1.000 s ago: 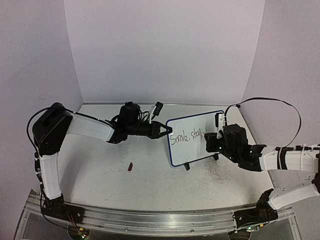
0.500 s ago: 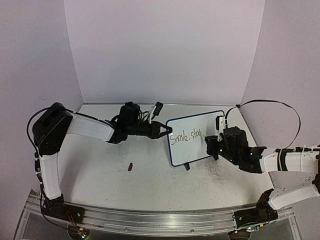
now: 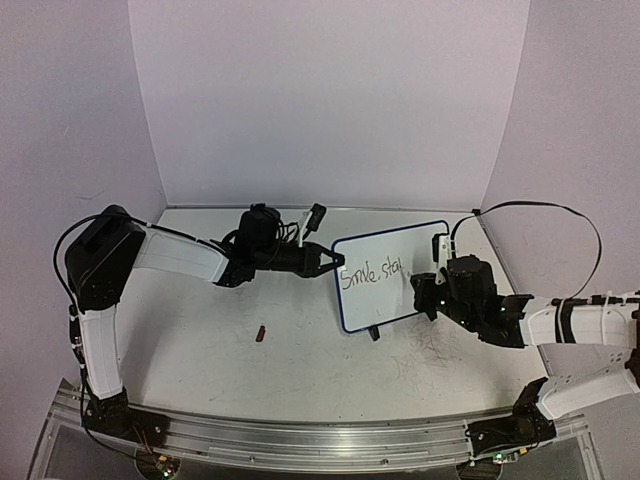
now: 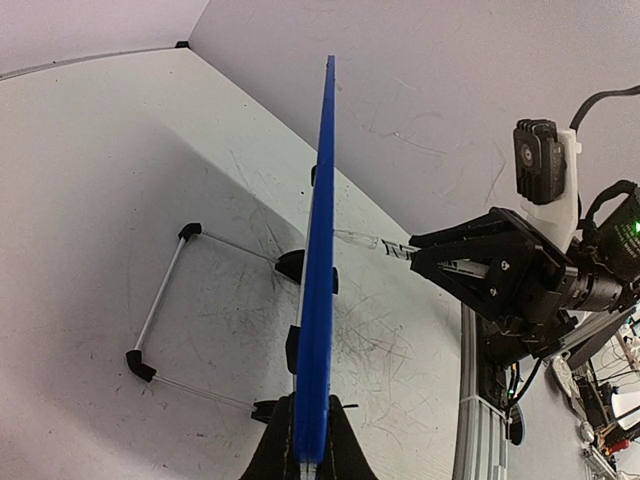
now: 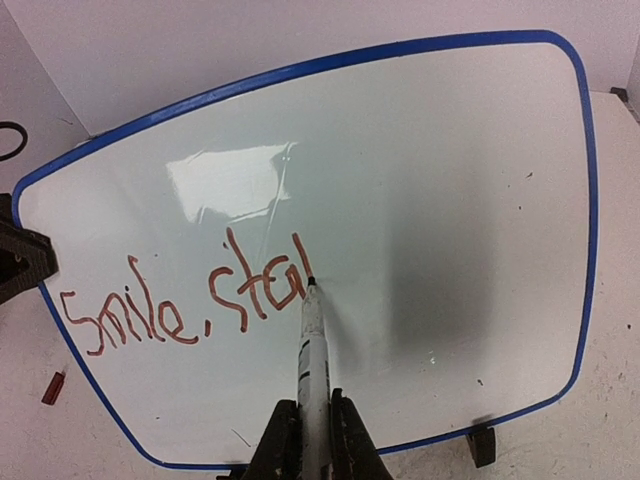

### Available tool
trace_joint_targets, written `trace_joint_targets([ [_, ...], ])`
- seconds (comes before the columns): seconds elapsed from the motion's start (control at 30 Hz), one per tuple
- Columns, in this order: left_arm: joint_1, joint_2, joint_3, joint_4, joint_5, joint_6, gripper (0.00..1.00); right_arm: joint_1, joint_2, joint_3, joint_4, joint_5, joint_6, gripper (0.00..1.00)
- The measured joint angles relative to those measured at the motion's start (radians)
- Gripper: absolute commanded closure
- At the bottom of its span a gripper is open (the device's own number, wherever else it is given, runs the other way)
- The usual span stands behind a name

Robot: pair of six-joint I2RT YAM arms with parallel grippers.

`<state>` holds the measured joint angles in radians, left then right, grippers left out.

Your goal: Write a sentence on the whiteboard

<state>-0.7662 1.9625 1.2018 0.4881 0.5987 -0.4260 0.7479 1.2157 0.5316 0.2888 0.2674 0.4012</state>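
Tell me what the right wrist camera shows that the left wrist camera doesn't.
Only right wrist: the face of the whiteboard, with the sentence reading "Smile, sta" and the marker tip at the last letter. Only left wrist: the board edge-on, its wire stand behind, the left gripper clamping its edge. Both: the whiteboard, the marker and the right gripper holding it.

whiteboard (image 4: 318, 250): edge-on in the left wrist view, so its writing face is hidden.
sentence (image 5: 180, 300): its last stroke runs behind the marker tip; in the top view it is small but readable.
marker (image 5: 311, 340): the lower barrel is hidden inside the right pincer (image 5: 312, 440).
right pincer: cut off by the bottom edge.
left pincer (image 4: 310, 455): only the tips show.
red object (image 3: 261, 333): toward the table's near edge, left of the middle; too small to identify.
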Motion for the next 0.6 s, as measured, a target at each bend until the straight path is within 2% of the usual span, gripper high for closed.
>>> trace_joint_targets([
  [0.6, 0.001, 0.000, 0.000, 0.000, 0.000, -0.001, 1.00, 0.001, 0.029, 0.048, 0.014, 0.052, -0.044, 1.00],
])
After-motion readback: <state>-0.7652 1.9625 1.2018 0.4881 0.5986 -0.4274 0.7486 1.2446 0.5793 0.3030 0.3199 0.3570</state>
